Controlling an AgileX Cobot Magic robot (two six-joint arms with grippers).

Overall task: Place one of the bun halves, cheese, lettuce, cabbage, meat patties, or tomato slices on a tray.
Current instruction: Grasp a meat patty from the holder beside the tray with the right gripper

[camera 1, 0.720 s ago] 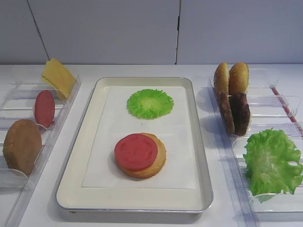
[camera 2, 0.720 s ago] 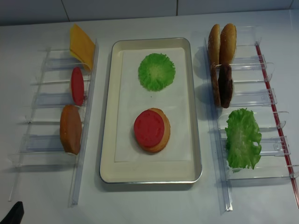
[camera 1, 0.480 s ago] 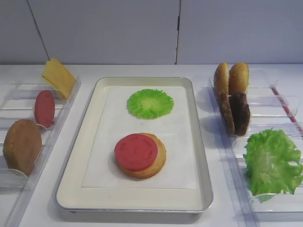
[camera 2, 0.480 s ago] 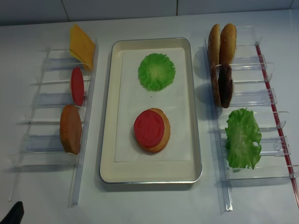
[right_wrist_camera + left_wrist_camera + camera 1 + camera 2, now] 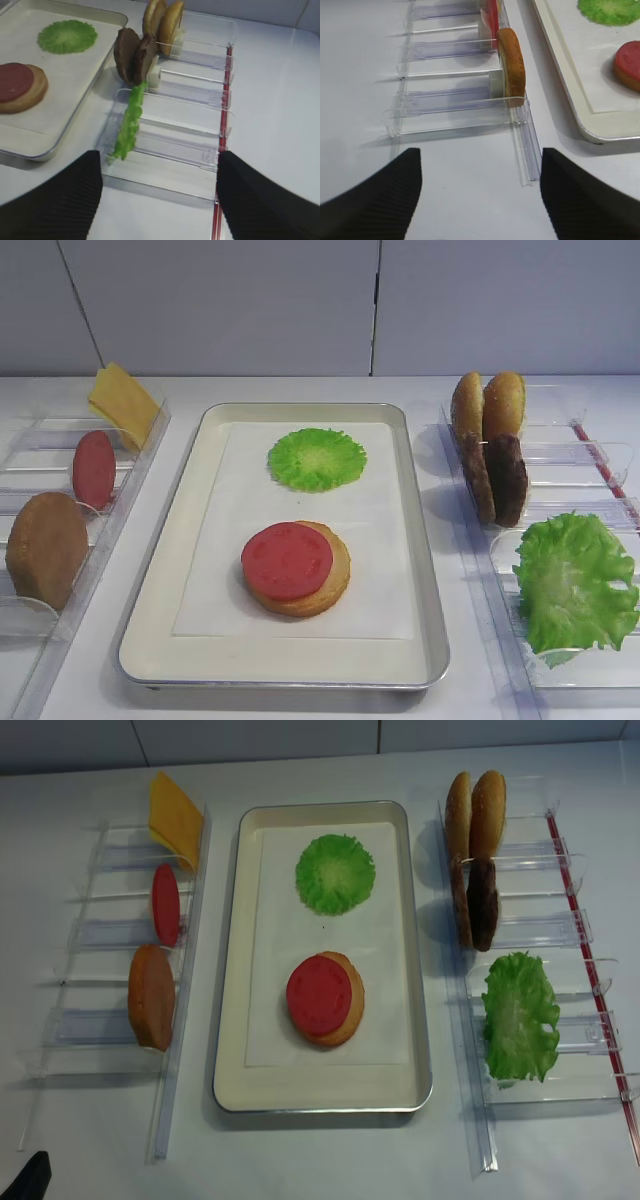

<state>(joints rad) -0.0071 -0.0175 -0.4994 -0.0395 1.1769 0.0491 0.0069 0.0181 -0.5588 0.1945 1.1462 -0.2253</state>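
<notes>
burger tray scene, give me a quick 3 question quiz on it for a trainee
1. True or false: the tomato slice on the tray lies on top of a bun half.
2. Multiple choice: which rack holds the meat patties? A) the one left of the tray B) the one right of the tray C) neither, they lie on the tray
3. Fill in: the cheese stands in the same rack as a tomato slice and a ____ half.

Key: 1 true; 2 B; 3 bun
</notes>
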